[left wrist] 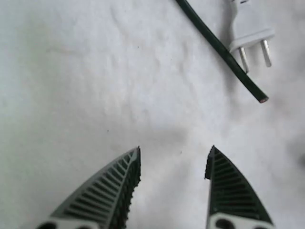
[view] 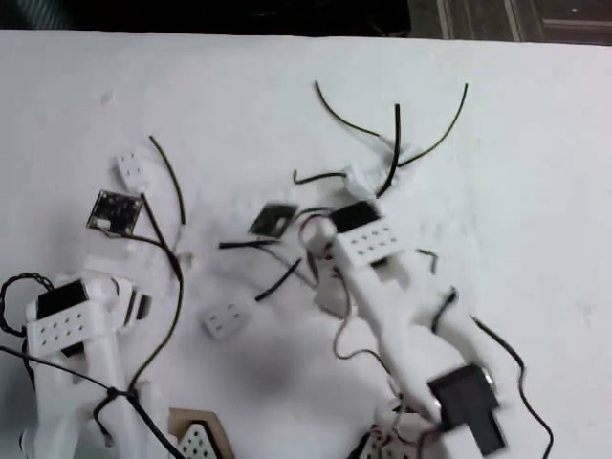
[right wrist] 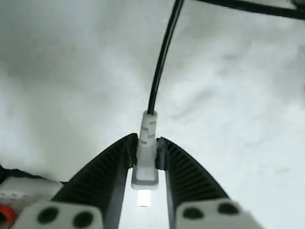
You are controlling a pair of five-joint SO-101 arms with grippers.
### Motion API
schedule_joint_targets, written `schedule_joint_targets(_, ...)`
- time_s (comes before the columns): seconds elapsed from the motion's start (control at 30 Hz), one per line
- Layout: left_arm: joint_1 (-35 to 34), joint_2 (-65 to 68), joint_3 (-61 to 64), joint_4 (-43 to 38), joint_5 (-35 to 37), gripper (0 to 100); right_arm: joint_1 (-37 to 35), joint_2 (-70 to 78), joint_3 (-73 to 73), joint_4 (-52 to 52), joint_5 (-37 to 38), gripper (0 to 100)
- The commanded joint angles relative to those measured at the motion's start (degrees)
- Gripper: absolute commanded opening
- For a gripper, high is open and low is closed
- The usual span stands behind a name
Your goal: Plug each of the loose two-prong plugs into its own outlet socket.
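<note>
R gripper is clenched on a plug, pinched across its body w/ cord trailing ahead, prob. to steady it for a socket. L gripper hangs released over the table, w/ a 2nd plug lying near, not touching. Count: 2 plugs for sure, 2 socket blocks in high view. Cords too tangled to count.

Bright, diffuse light across the white table, soft grey shadows, hot glare on the clamped plug.

White table with loose plugs
</note>
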Motion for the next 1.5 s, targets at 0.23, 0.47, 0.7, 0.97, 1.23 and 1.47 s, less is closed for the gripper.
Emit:
schedule_joint_targets(0.23,-0.22,-1.8,0.09,-0.88,0.53,23,5.49,-23.08,8.62,-6.73,-4.22,1.7)
schedule_joint_targets(0.47,4.35,-2.95,-1.67,-0.62,3.08,23,4.97,-39.87,9.67,-6.29,-12.13,1.7)
schedule_joint_targets(0.7,14.73,-11.56,-5.71,-0.79,16.97,23,-0.84,-49.63,14.15,-6.55,-19.96,1.7)
schedule_joint_targets(0.97,29.58,-15.16,-7.3,-4.04,25.58,23,-13.85,-54.81,14.95,-6.73,-28.92,1.7)
schedule_joint_targets(1.23,30.11,-15.34,-8.35,-6.51,34.64,23,-17.36,-55.43,16.97,-14.2,-35.16,1.7)
schedule_joint_targets(1.47,30.73,-15.34,-18.99,1.76,40.09,4,-17.27,-55.52,23.47,-24.66,-40.18,1.7)
